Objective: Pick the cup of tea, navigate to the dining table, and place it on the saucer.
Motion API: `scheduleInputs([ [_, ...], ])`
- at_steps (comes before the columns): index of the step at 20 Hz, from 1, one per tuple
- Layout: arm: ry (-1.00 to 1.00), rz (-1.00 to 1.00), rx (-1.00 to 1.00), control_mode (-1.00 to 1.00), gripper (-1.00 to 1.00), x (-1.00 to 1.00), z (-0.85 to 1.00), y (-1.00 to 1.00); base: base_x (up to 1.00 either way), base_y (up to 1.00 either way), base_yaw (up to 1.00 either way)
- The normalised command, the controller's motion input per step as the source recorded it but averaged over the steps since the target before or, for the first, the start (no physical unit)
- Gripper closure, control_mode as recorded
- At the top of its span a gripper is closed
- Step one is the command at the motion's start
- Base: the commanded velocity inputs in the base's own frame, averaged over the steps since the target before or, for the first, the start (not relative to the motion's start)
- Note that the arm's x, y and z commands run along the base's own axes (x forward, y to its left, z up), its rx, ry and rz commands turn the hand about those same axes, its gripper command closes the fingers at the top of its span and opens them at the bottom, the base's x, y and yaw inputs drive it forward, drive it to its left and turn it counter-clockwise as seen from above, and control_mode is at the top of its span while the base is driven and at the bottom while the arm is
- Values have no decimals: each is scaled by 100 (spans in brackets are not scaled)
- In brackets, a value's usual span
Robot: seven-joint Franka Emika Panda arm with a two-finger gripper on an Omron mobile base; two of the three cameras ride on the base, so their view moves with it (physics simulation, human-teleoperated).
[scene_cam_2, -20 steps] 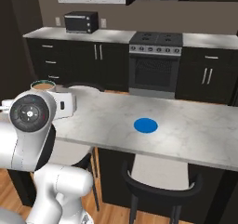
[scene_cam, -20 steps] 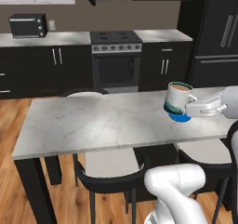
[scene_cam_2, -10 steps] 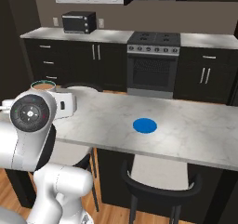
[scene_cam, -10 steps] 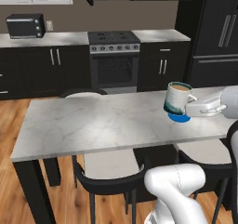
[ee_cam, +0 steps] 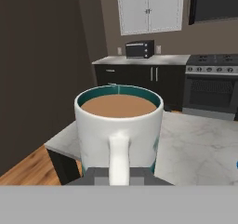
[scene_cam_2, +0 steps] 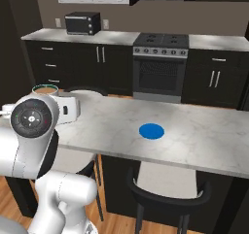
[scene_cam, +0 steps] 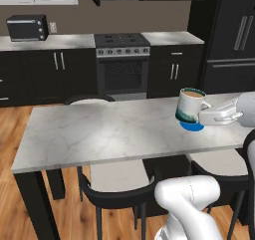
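1. Where the arm reaches in from the right edge of the left base frame, the fingers (scene_cam: 203,115) are clamped on the handle of the cup (scene_cam: 191,106), nearly closed around it.
2. Seen from the hand camera, the cup (ee_cam: 119,130) sits at frame centre, upright, its handle facing the lens and pinched between the dark fingertips (ee_cam: 97,175) at the bottom; brown tea fills it close to the rim.
3. At mid-right of the left base frame, the cup hangs above the table (scene_cam: 109,134), and a sliver of the saucer (scene_cam: 193,126) shows just below and behind its base; whether the two touch cannot be told from that side.
4. Over in the right base frame, the cup (scene_cam_2: 45,90) shows at the left, behind the arm's round joint, well apart from the saucer (scene_cam_2: 151,130), which lies flat on the bare table (scene_cam_2: 204,141) near frame centre.
5. Counts: one cup, one saucer, one marble-topped table.
6. Chairs: two black ones (scene_cam: 117,191) tucked under the near side at the bottom of the left base frame, and a pale seat (scene_cam: 89,101) at the far side.
7. Background, upper part of the frames: one stove (scene_cam: 122,64), one toaster oven (scene_cam: 27,28) at upper left.
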Motion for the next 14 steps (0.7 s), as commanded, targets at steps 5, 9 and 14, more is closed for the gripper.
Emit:
scheduleInputs([
  [5, 0, 0, 0, 100, 100, 0, 0, 0, 0, 0, 0],
  [9, 0, 0, 0, -100, 100, 0, 0, 0, 0, 0, 0],
  [14, 0, 0, 0, -100, 100, 0, 0, 0, 0, 0, 0],
])
